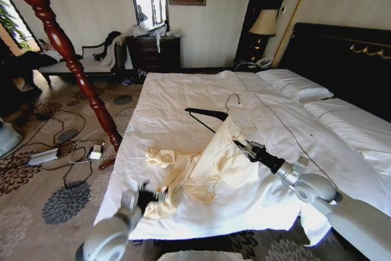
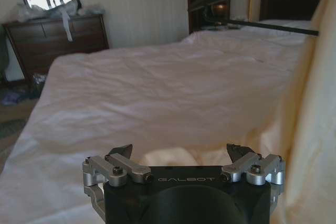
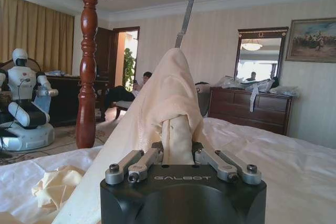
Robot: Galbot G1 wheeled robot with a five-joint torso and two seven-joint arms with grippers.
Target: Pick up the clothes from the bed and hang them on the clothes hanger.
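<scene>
The clothes (image 1: 208, 166), a pale cream garment, lie on the bed (image 1: 177, 99) near its foot, one end pulled up towards the clothes hanger (image 1: 206, 113). The hanger's black arm and silver hook (image 1: 232, 99) stick out beyond the cloth. My right gripper (image 1: 240, 145) is shut on the clothes (image 3: 168, 98), which drape over the hanger, its hook (image 3: 187, 3) rising above. My left gripper (image 1: 148, 197) stands open at the garment's lower end by the bed's foot. In the left wrist view its fingers (image 2: 181, 153) are wide apart, with cream cloth (image 2: 315, 103) beside them.
A red-brown wooden coat stand (image 1: 67, 53) leans up at the left, with cables and adapters (image 1: 79, 154) on the carpet at its foot. Pillows (image 1: 296, 87) and the black headboard (image 1: 342, 53) lie at the right. A dark dresser (image 1: 153, 53) stands behind the bed. Another robot (image 3: 23, 103) stands beyond.
</scene>
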